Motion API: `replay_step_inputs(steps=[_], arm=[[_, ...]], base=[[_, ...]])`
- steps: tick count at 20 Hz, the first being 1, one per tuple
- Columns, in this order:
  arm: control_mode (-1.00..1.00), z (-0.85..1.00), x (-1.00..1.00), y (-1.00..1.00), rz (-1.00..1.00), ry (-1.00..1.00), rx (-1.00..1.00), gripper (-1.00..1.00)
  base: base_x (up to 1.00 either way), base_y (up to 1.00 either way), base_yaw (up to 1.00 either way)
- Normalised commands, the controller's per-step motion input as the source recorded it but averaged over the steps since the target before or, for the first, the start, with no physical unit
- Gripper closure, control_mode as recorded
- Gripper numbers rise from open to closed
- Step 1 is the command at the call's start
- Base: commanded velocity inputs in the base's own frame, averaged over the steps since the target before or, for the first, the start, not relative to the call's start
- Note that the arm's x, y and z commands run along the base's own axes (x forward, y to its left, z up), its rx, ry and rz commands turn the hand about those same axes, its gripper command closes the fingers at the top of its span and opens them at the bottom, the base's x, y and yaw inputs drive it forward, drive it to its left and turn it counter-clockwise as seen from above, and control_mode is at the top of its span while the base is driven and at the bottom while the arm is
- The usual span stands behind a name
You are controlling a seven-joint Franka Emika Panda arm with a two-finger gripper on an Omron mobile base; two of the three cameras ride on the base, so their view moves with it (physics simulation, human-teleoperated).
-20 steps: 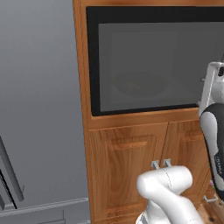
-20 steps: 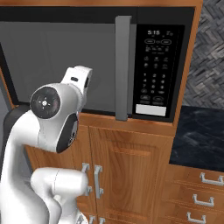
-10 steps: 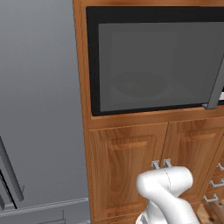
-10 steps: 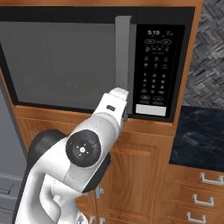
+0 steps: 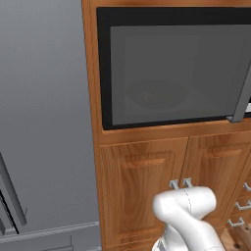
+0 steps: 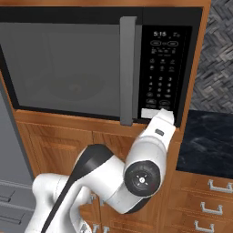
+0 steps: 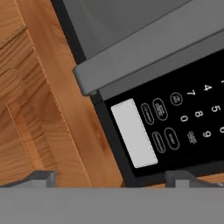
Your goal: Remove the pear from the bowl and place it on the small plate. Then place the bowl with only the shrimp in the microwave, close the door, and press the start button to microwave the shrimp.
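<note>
- Left base view: risk is low here. The door (image 5: pixel 171 73) sits shut on the microwave (image 5: pixel 147 14); a dim round shape behind the glass may be the bowl, I can't tell. Grey fridge (image 5: pixel 44 122) left, wooden cabinets (image 5: pixel 142 191) below.
- Right base view: the arm reaches up to the control strip (image 6: pixel 166 68); a crooked push could hit a wrong key. Dark stone table (image 6: pixel 205 141) and tiled wall (image 6: pixel 220 50) stand right.
- Hand view: the pincer (image 7: pixel 113 177) stands wide, holding nothing; its spread tips straddle the pale bar (image 7: pixel 133 133), so either could catch a neighbouring oval button (image 7: pixel 159 142) or the handle (image 7: pixel 144 57).
</note>
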Motion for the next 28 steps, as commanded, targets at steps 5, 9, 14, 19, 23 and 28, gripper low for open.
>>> replay_step_inputs(steps=[5, 9, 14, 19, 23, 28], arm=[[-1.00, 0.07, 0.46, 0.01, 0.12, 0.00, 0.04, -1.00], [-1.00, 0.02, 0.23, 0.00, 0.12, 0.00, 0.01, -1.00], [-1.00, 0.25, 0.12, 0.01, 0.07, -0.01, 0.00, -1.00], [-1.00, 0.09, 0.21, -0.05, 0.03, 0.00, 0.00, -1.00], [-1.00, -0.04, 0.23, 0.00, 0.03, 0.00, 0.00, -1.00], [-1.00, -0.20, 0.18, -0.01, 0.03, 0.00, 0.00, -1.00]], base=[[0.00, 0.00, 0.00], [0.00, 0.00, 0.00], [0.00, 0.00, 0.00], [0.00, 0.00, 0.00], [0.00, 0.00, 0.00], [0.00, 0.00, 0.00]])
